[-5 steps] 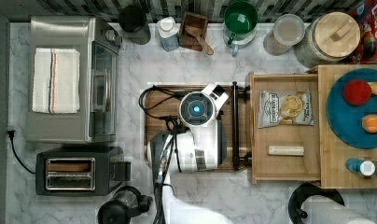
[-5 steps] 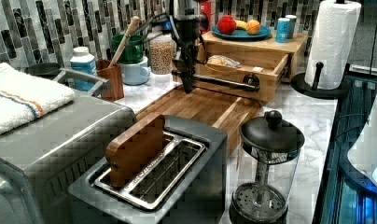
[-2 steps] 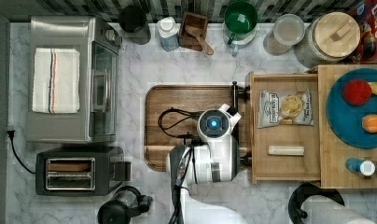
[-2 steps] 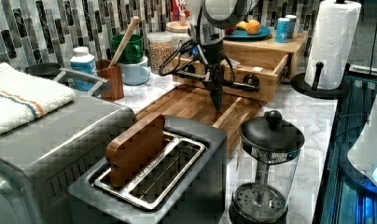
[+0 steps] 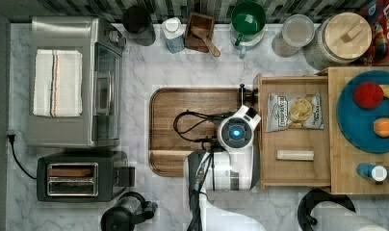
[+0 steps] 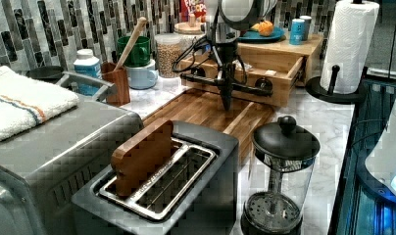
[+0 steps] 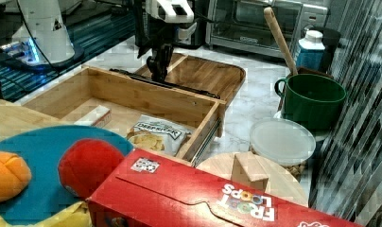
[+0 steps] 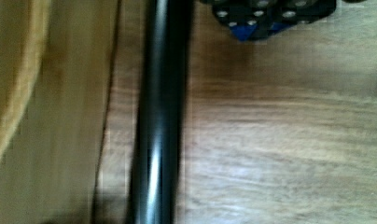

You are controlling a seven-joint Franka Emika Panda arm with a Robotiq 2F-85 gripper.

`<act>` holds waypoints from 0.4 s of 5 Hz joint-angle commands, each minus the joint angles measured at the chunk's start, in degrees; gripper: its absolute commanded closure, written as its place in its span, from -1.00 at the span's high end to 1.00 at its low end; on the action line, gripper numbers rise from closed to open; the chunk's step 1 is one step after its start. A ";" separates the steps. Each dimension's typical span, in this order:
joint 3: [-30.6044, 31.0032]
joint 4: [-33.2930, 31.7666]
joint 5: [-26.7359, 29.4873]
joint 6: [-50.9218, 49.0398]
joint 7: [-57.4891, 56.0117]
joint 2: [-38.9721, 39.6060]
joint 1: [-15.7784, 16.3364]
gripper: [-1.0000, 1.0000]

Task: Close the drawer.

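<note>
A marble kitchen worktop (image 5: 197, 72) holds a single robot arm and an open drawer (image 5: 298, 171). The drawer is a shallow light bamboo tray pulled out from under a light wood top (image 5: 339, 185) that carries a blue plate (image 5: 356, 120) of toy fruit, at the top view's right. Because it stands fully out, its contents lie exposed: a bag of chips (image 5: 294, 111) and a small pale block (image 5: 294, 155). A long thin black bar handle (image 6: 245, 88) runs across the drawer's front, facing a dark walnut cutting board (image 5: 183, 103) that lies flat on the worktop just in front of it.

The gripper (image 6: 226, 100) points straight down over the cutting board, on the outer side of the handle and very close to it, about midway along the bar. In the wrist view the black bar (image 8: 161, 112) crosses the picture close up, with the walnut grain to one side and the pale drawer front to the other. This placement suits a push: from the outer side, the gripper could press the bar or drawer front toward the wood top. Whether it touches the bar yet cannot be told, but the gripper is clenched.

The drawer is not yet closed at all, judging by how much of its floor shows.

Around the scene stand a toaster oven (image 5: 72, 82) with a folded towel (image 5: 57, 83) on top, a toaster (image 5: 77, 175), a French press (image 6: 279, 176), a green mug (image 5: 248, 21) and a paper towel roll (image 6: 348, 44).
</note>
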 commanded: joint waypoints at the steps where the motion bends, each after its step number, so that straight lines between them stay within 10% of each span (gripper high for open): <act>1: -3.32 3.51 5.59 6.76 -15.01 -1.47 -7.03 -1.00; 2: -3.42 6.94 10.34 7.35 -21.39 1.11 -10.85 -1.00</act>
